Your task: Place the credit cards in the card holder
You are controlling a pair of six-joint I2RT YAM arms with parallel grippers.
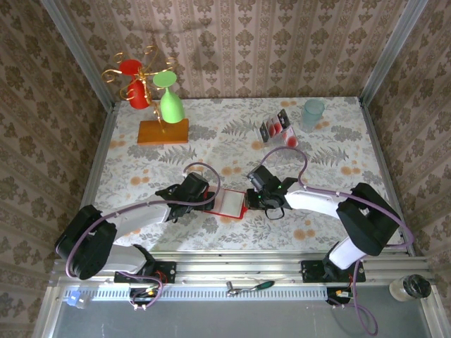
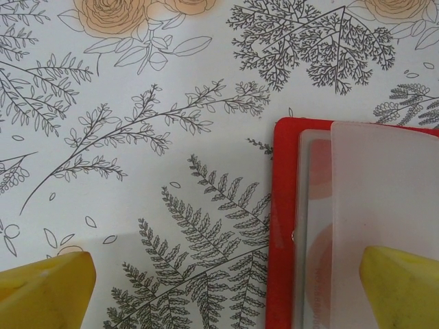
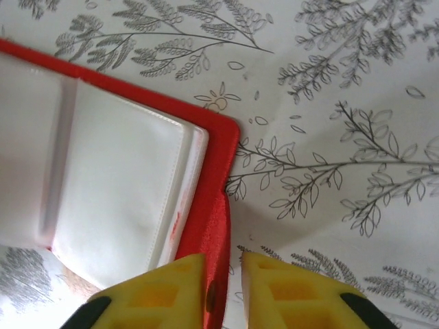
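**A:** Where is the card holder (image 1: 229, 203) lying?

**B:** It is lying open and flat on the floral surface (image 1: 338, 162), near the front edge, between the two claws. Its pale inner pockets are facing up inside the red border.

**A:** What is the right claw (image 3: 223, 291) doing?

**B:** It is clenching on the card holder's right edge. In the right wrist view the red border is running down between the two yellow fingers (image 3: 158, 295), which are standing almost together around it.

**A:** And the left claw (image 2: 226, 298)?

**B:** It is standing released, with its fingers spread wide. One yellow fingertip (image 2: 44, 291) is hanging over bare surface, and the other is sitting over the frosted pocket at the holder's left side. A reddish blur is showing through that pocket, but I cannot tell what it is.

**A:** Where are the credit cards (image 1: 276, 129) sitting?

**B:** They are standing together at the far side of the surface, well apart from the holder and near a pale teal cup (image 1: 313, 113).
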